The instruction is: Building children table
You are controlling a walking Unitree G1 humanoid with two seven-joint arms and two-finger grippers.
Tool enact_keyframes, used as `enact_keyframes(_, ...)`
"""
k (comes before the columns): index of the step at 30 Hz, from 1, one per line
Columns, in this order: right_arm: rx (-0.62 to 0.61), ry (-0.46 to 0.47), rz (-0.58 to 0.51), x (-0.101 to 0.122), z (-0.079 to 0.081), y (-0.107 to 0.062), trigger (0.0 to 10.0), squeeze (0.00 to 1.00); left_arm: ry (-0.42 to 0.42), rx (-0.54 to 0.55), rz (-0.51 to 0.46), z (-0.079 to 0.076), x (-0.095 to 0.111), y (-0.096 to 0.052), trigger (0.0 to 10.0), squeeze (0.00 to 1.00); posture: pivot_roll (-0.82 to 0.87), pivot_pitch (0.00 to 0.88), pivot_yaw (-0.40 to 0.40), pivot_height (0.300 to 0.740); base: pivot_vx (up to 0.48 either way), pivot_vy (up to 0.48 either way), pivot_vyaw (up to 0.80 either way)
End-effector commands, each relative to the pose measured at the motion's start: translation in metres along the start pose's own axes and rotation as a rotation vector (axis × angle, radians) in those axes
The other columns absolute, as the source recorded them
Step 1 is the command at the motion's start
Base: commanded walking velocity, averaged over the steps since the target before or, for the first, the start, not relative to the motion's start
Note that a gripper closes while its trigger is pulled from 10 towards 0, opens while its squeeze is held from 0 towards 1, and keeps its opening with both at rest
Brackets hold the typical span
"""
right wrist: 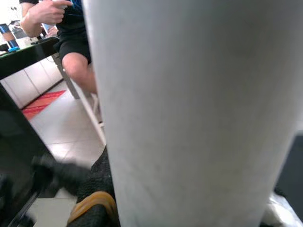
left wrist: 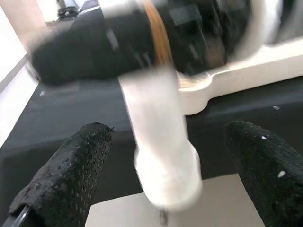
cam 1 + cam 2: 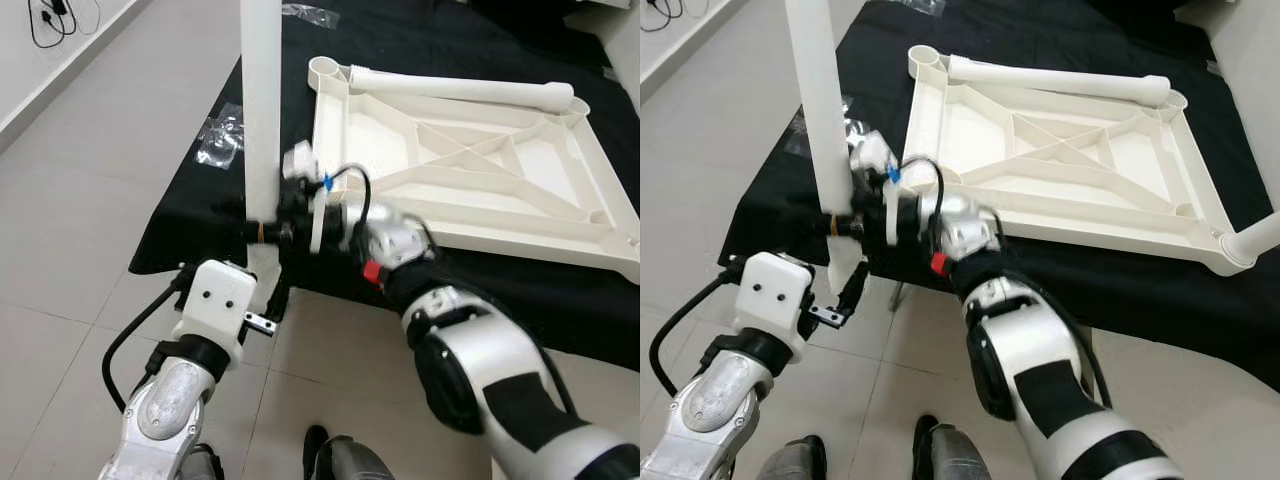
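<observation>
Tabletop point(image 3: 470, 170) is lying underside-up on the black-covered desk point(image 3: 200, 215) at upper right, sockets exposed for legs, while the right gripper point(image 3: 262, 232) is clamping an upright white leg point(image 3: 262, 120) at center-left, and the left gripper point(image 2: 165, 189) is waiting released beneath its lower end.

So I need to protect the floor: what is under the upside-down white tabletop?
A black cloth lies under the tabletop, spreading past its edges. What is beneath the cloth is covered.
</observation>
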State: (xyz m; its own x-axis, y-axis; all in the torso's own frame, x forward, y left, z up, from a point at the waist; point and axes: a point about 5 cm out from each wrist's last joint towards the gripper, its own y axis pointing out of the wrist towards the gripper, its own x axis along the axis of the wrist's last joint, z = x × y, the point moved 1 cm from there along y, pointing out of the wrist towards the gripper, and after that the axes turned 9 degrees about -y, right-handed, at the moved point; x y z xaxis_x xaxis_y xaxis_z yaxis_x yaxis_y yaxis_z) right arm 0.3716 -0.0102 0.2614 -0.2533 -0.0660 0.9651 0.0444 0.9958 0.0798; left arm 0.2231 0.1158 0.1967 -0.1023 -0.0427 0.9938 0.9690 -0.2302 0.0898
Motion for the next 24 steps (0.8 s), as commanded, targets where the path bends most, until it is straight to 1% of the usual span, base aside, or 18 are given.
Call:
enact_keyframes(1, -0.046, -0.009, -0.041, 0.015, -0.009, -0.007, 10.0, 0.0, -0.007, -0.011, 0.02, -0.002, -0.002, -0.004, 10.0, 0.0, 0.17, 0.254, -0.174, 0.74, 0.0, 0.0, 0.0)
enact_keyframes(2, -0.108, -0.014, -0.097, 0.031, -0.018, -0.011, 10.0, 0.0, -0.013, -0.013, 0.02, -0.003, -0.002, -0.004, 10.0, 0.0, 0.17, 0.252, -0.177, 0.74, 0.0, 0.0, 0.0)
enact_keyframes(3, -0.108, -0.014, -0.097, 0.031, -0.018, -0.011, 10.0, 0.0, -0.013, -0.013, 0.02, -0.003, -0.002, -0.004, 10.0, 0.0, 0.17, 0.252, -0.177, 0.74, 0.0, 0.0, 0.0)
enact_keyframes(5, -0.255, -0.027, -0.228, 0.056, -0.03, -0.022, 10.0, 0.0, -0.023, -0.015, 0.015, -0.004, -0.003, -0.001, 10.0, 0.0, 0.15, 0.22, -0.171, 0.74, 0.0, 0.0, 0.0)
enact_keyframes(8, -0.255, -0.027, -0.228, 0.056, -0.03, -0.022, 10.0, 0.0, -0.023, -0.015, 0.015, -0.004, -0.003, -0.001, 10.0, 0.0, 0.15, 0.22, -0.171, 0.74, 0.0, 0.0, 0.0)
enact_keyframes(9, -0.311, -0.038, -0.262, 0.061, -0.033, -0.027, 10.0, 0.0, -0.027, -0.014, 0.012, -0.004, -0.004, 0.001, 10.0, 0.0, 0.15, 0.216, -0.169, 0.74, 0.0, 0.0, 0.0)
enact_keyframes(10, -0.311, -0.038, -0.262, 0.061, -0.033, -0.027, 10.0, 0.0, -0.027, -0.014, 0.012, -0.004, -0.004, 0.001, 10.0, 0.0, 0.15, 0.216, -0.169, 0.74, 0.0, 0.0, 0.0)
enact_keyframes(11, -0.486, -0.055, -0.286, 0.062, -0.04, -0.04, 10.0, 0.0, -0.028, -0.013, 0.003, -0.004, -0.003, 0.004, 10.0, 0.0, 0.15, 0.19, -0.157, 0.74, 0.0, 0.0, 0.0)
enact_keyframes(12, -0.656, -0.09, -0.294, 0.056, -0.043, -0.055, 10.0, 0.0, -0.025, -0.01, -0.009, -0.003, -0.001, 0.007, 10.0, 0.0, 0.14, 0.164, -0.146, 0.74, 0.0, 0.0, 0.0)
enact_keyframes(15, -0.656, -0.09, -0.294, 0.056, -0.043, -0.055, 10.0, 0.0, -0.025, -0.01, -0.009, -0.003, -0.001, 0.007, 10.0, 0.0, 0.14, 0.164, -0.146, 0.74, 0.0, 0.0, 0.0)
enact_keyframes(16, -0.792, -0.089, -0.3, 0.046, -0.039, -0.07, 10.0, 0.0, -0.02, -0.007, -0.024, -0.003, 0.001, 0.01, 10.0, 0.0, 0.15, 0.158, -0.145, 0.74, 0.0, 0.0, -0.76)
enact_keyframes(17, -0.884, -0.108, -0.295, 0.037, -0.03, -0.082, 10.0, 0.0, -0.009, -0.003, -0.041, -0.002, 0.005, 0.013, 10.0, 0.0, 0.14, 0.142, -0.134, 0.74, 0.0, 0.0, -0.76)
enact_keyframes(18, -0.945, -0.136, -0.28, 0.032, -0.024, -0.09, 10.0, 0.0, -0.001, 0.0, -0.055, -0.001, 0.007, 0.017, 10.0, 0.0, 0.14, 0.135, -0.131, 0.74, 0.0, 0.0, -0.76)
enact_keyframes(19, -0.971, -0.14, -0.289, 0.031, -0.019, -0.094, 10.0, 0.0, 0.009, 0.01, -0.073, 0.001, 0.011, 0.02, 10.0, 0.0, 0.14, 0.127, -0.13, 0.74, 0.0, 0.0, -0.76)
enact_keyframes(20, -0.971, -0.14, -0.289, 0.031, -0.019, -0.094, 10.0, 0.0, 0.009, 0.01, -0.073, 0.001, 0.011, 0.02, 10.0, 0.0, 0.14, 0.127, -0.13, 0.74, 0.0, 0.0, -0.76)
enact_keyframes(21, -0.99, -0.169, -0.295, 0.033, -0.016, -0.095, 10.0, 0.0, 0.013, 0.019, -0.086, 0.004, 0.014, 0.022, 10.0, 0.0, 0.14, 0.123, -0.127, 0.74, 0.0, 0.0, -0.77)
enact_keyframes(22, -0.999, -0.185, -0.301, 0.035, -0.016, -0.096, 10.0, 0.0, 0.013, 0.025, -0.093, 0.005, 0.016, 0.024, 10.0, 0.0, 0.14, 0.123, -0.127, 0.74, 0.0, 0.0, 0.0)
enact_keyframes(24, -0.999, -0.185, -0.301, 0.035, -0.016, -0.096, 10.0, 0.0, 0.013, 0.025, -0.093, 0.005, 0.016, 0.024, 10.0, 0.0, 0.14, 0.123, -0.127, 0.74, 0.0, 0.0, 0.0)
